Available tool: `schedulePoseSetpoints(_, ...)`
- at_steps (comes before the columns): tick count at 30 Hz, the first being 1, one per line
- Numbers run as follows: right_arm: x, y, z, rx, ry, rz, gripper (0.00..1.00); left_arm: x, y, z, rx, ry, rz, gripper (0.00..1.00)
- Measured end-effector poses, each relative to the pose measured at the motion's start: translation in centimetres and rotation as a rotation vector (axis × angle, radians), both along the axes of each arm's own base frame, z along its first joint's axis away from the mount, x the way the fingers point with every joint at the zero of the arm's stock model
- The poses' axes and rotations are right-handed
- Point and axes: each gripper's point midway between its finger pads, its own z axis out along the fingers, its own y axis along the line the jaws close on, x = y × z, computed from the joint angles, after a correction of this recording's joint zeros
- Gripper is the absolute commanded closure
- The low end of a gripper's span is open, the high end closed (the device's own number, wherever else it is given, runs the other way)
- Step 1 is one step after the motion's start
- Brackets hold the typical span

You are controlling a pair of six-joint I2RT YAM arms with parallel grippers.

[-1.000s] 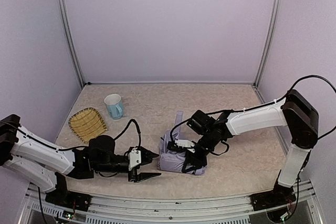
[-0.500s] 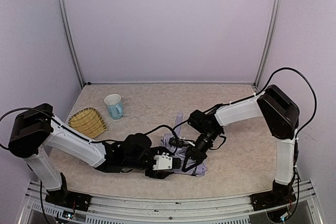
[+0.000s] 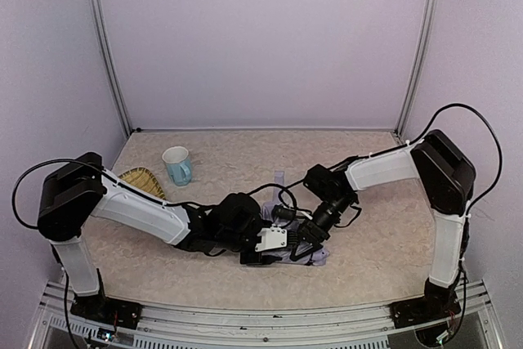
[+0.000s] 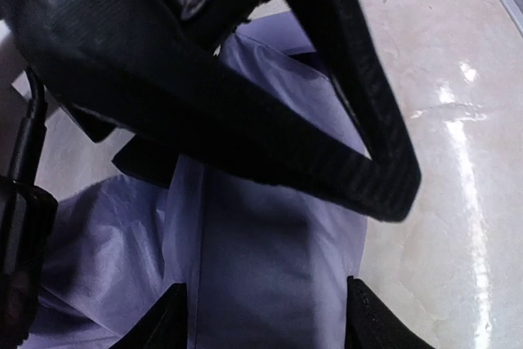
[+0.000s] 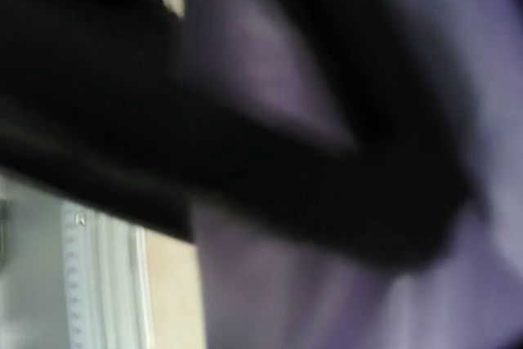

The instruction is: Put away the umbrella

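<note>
Your left pincer (image 4: 265, 310) had its jaws standing apart. The compact folding umbrella of pale lavender fabric (image 4: 270, 234) lay crumpled directly between and beyond its two black fingertips (image 4: 163, 328). Whether those tips were pressing the cloth, you could not tell from the wrist camera.

Just ahead of that pincer, one black wedge-shaped finger of your right pincer (image 3: 305, 248) slanted across the fabric. Its point ended near the cloth's edge, beside the pale speckled tabletop (image 4: 458, 202).

From overhead, the right pincer was down on the bundle, meeting the left pincer almost nose to nose. Its own camera gave only dark blur and lavender, so you could not tell whether its jaws were apart or closed on the cloth.

The umbrella sat on the table beneath and between the two pincers, largely hidden by them, with a little fabric showing on the near side of the right pincer. A narrow lavender strip (image 3: 279, 177) stood up just beyond both pincers.

Well behind the left pincer, back along its arm and to the far side, stood a light blue ceramic mug (image 3: 177, 166). Beside the mug lay a shallow yellow woven basket (image 3: 140, 179), partly covered by that arm. Both were well apart from the umbrella.
</note>
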Motion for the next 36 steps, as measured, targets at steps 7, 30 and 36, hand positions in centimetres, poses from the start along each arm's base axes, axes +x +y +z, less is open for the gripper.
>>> schedulePoseSetpoints(7,4.7,-1.7,3.4,-0.004,-0.238,-0.197,0.1,1.5,-0.9,-0.6,0.0,0.172,0.037,0.45)
schedulePoseSetpoints(30,1.9,-1.2,7.0,0.118,-1.206,-0.034,0.06,3.0,-0.8,-1.7,-0.055,0.767,-0.028,0.51)
schedulePoseSetpoints(36,3.2,-0.5,2.0,-0.056,-1.219,0.092,0.09,3.0,-0.8,-1.8,-0.049,0.808,-0.031,0.51)
